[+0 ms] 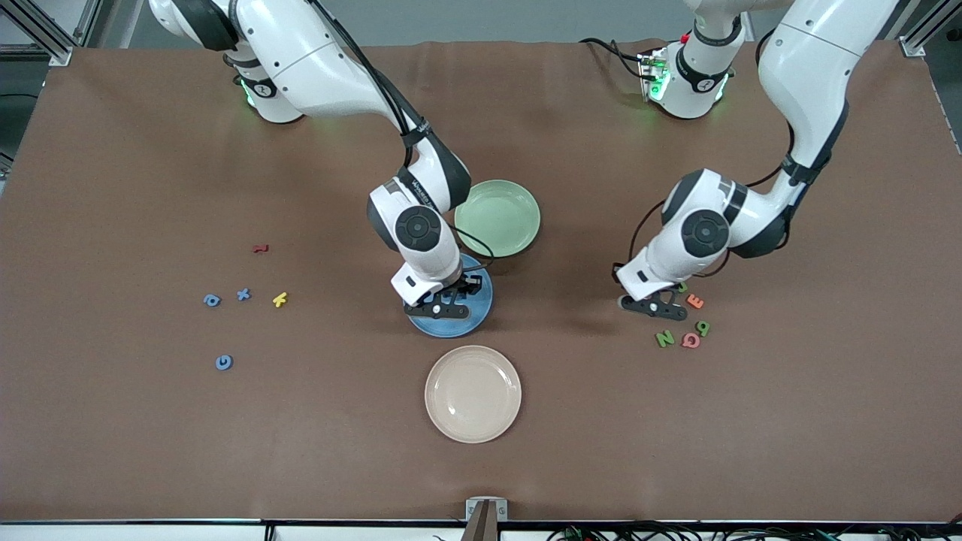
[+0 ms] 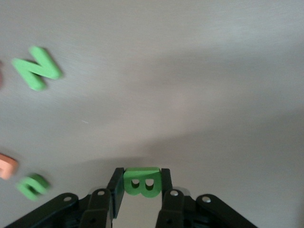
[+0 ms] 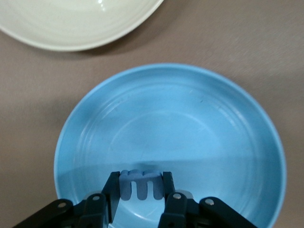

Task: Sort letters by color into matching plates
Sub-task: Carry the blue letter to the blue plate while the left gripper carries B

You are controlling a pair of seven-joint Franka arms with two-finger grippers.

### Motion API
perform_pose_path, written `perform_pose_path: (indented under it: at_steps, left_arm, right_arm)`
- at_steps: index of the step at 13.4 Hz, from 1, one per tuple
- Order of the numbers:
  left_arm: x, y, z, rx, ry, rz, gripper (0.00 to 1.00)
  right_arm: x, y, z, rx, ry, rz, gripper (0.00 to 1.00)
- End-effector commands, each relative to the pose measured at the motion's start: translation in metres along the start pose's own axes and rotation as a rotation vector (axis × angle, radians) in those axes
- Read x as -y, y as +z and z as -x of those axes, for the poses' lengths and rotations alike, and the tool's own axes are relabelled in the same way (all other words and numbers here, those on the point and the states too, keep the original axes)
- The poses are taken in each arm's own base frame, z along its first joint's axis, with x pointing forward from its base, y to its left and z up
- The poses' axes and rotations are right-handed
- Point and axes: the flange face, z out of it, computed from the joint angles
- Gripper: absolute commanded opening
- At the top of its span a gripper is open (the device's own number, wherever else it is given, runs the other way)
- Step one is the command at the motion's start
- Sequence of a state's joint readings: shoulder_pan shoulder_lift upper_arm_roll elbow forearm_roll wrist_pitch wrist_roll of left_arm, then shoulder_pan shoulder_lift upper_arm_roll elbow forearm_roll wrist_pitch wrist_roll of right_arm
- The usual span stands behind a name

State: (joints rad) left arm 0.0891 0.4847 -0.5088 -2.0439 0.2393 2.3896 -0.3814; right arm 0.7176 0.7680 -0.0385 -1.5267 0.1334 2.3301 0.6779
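Note:
My left gripper (image 2: 141, 176) is shut on a green letter B (image 2: 141, 186), low over the brown table beside a cluster of letters at the left arm's end; in the front view it is this gripper (image 1: 660, 306). A green N (image 2: 37, 68) and another green letter (image 2: 32, 185) lie close by. My right gripper (image 3: 141, 178) is shut on a blue letter (image 3: 140, 187) above the blue plate (image 3: 199, 114). That gripper (image 1: 443, 308) covers part of the blue plate (image 1: 481, 312). The pale green plate (image 1: 500, 218) sits beside it, farther from the front camera. Three blue letters (image 1: 223, 362) lie toward the right arm's end.
A cream plate (image 1: 472, 393) lies nearer the front camera than the blue one. Orange (image 1: 695, 300) and pink (image 1: 690, 340) letters mix with the green ones (image 1: 664, 338). A yellow letter (image 1: 279, 299) and a red one (image 1: 260, 248) lie near the blue letters.

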Motion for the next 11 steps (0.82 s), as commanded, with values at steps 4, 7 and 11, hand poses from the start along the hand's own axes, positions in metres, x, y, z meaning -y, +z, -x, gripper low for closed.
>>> perform_pose_path:
  at_steps: [4, 7, 11]
  left_arm:
    - [-0.099, -0.013, 0.037, 0.023, -0.309, 0.053, 0.0]
    - [-0.139, -0.015, 0.055, 0.05, -0.472, 0.079, 0.0]
    - [-0.183, 0.001, 0.082, 0.09, -0.608, 0.089, 0.0]
  right_arm:
    - [0.006, -0.003, 0.004, 0.0, 0.002, -0.002, 0.87]
    - [0.0, -0.023, 0.003, 0.029, -0.001, 0.017, 1.0]
    - [-0.047, -0.092, -0.021, 0.075, 0.019, 0.043, 1.0]
